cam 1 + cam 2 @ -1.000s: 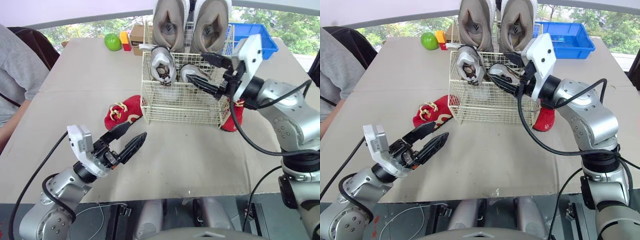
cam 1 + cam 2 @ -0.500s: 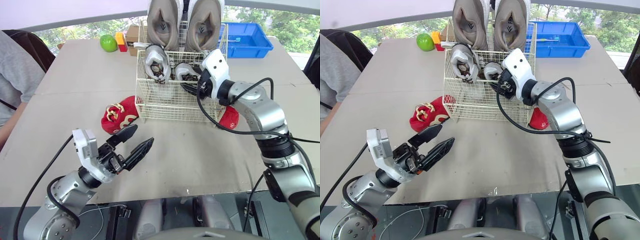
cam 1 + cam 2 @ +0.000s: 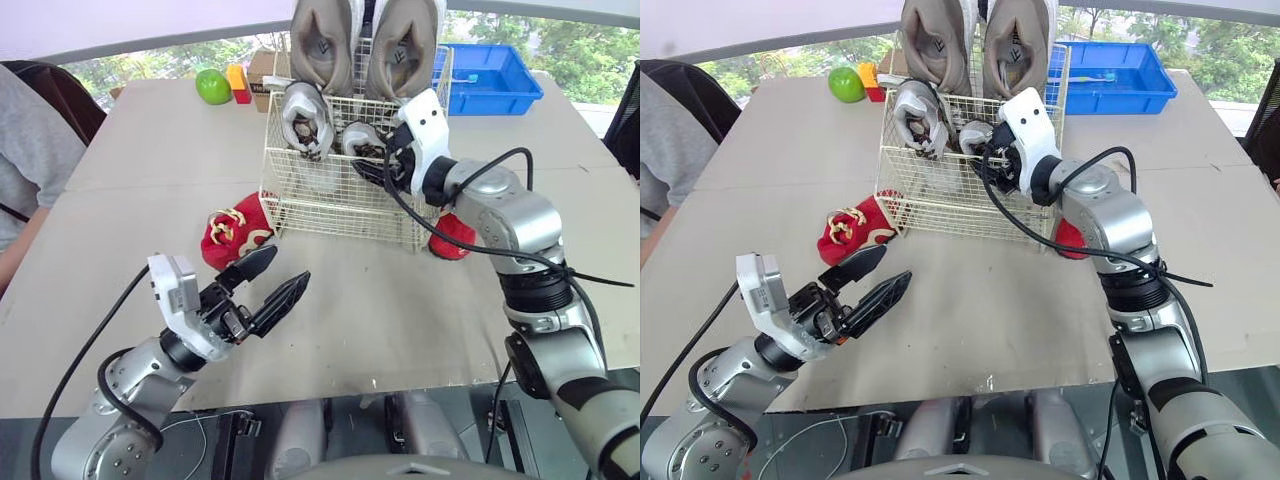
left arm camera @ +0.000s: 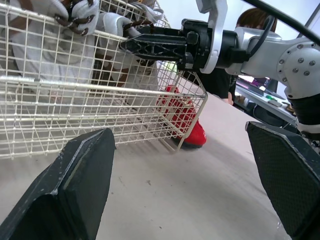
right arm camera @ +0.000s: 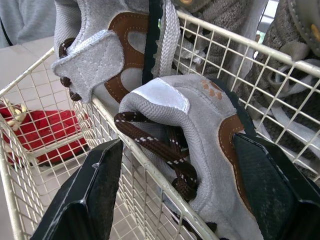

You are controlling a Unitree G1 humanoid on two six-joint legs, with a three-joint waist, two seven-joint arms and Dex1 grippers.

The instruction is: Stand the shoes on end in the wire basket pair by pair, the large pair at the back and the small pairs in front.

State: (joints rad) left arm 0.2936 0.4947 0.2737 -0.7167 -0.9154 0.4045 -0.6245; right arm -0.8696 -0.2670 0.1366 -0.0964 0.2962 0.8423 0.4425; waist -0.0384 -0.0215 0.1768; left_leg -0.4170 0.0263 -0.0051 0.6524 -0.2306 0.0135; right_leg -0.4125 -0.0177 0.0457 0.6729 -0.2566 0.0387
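Note:
The wire basket holds two large tan shoes on end at the back. A small grey pair is in front of them, one shoe upright and the other leaning over the rim. My right gripper is open, with a finger on each side of that leaning grey shoe. One red shoe lies to the left of the basket, another at its right corner. My left gripper hovers open and empty over the table, in front of the left red shoe.
A green apple, a red and yellow block and a cardboard box sit behind the basket on the left. A blue bin stands at the back right. A person sits at the table's left side.
My right gripper has moved down and in from the basket's right side onto the leaning grey shoe. The left gripper has barely moved. The camera has shifted.

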